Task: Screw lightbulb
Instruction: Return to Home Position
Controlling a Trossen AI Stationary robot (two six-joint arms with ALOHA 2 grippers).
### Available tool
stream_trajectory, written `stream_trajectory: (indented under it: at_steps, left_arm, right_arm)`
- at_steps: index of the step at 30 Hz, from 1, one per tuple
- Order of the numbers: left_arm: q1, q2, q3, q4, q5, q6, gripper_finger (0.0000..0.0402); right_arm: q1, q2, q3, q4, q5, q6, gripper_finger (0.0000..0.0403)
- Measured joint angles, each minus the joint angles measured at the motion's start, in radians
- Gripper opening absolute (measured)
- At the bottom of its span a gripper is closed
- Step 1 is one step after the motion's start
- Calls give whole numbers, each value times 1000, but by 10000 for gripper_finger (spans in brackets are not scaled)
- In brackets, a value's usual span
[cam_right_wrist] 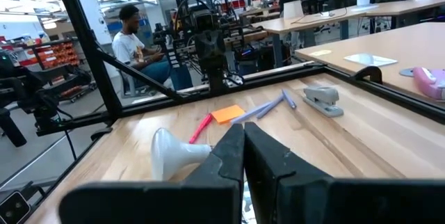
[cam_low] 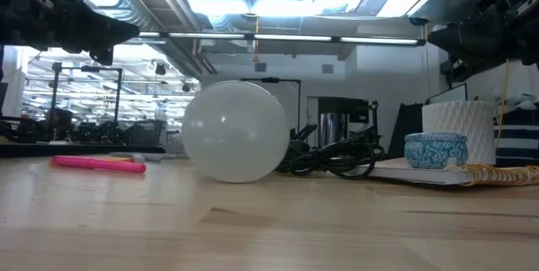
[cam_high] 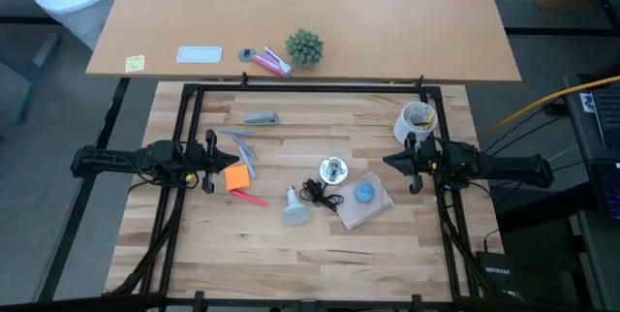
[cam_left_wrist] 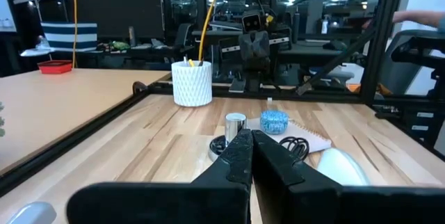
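Black and pressed tip to tip, the left fingers [cam_left_wrist: 233, 161] are clenched on nothing, held above the wood bench [cam_high: 387, 254] at its left side and pointing across it. The right fingers [cam_right_wrist: 226, 156] face them from the opposite side, likewise closed and empty, well apart from the left pair. Just beside the left fingers, a little toward the robot, lies an orange sticky note [cam_high: 236, 177] with a pink pen [cam_high: 250, 197] at its edge; on their far side lie a few blue pens [cam_high: 242, 147], and farther off a grey stapler [cam_high: 261, 117]. Roughly midway between the two pairs of fingers, but set toward the robot's side of the line joining them, the lightbulb [cam_high: 295, 207] lies on its side on the bench, free of both arms, its frosted globe nearest the robot and its neck pointing away. Next to it, nearer the right fingers, a tangle of black cord [cam_high: 318, 194] leads to the shiny metal socket [cam_high: 332, 170], which stands upright with its mouth open. Closer to the right fingers a small blue round pot [cam_high: 364, 193] sits on a brown pad [cam_high: 351, 217]. Just beyond the right fingers, toward the far edge, stands a white ribbed cup [cam_high: 418, 118]. In the right wrist view a person [cam_right_wrist: 135, 40] sits in the room past the bench.
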Motion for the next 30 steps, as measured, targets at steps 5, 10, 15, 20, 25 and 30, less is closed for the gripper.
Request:
stream_trajectory:
  at_steps: [5, 10, 15, 20, 25, 30]
  left_arm:
    - [0, 0, 0, 0, 0, 0, 0]
    - [0, 0, 0, 0, 0, 0, 0]
    - [0, 0, 0, 0, 0, 0, 0]
    - [0, 0, 0, 0, 0, 0, 0]
    - [0, 0, 0, 0, 0, 0, 0]
    - [0, 0, 0, 0, 0, 0, 0]
  right_arm:
    - [0, 0, 0, -1, 0, 0, 12]
    - [0, 0, 0, -1, 0, 0, 12]
    - [0, 0, 0, 2, 0, 0, 12]
    - [0, 0, 0, 6, 1, 0, 12]
    - [0, 0, 0, 10, 1, 0, 12]
    - [0, 0, 0, 14, 1, 0, 12]
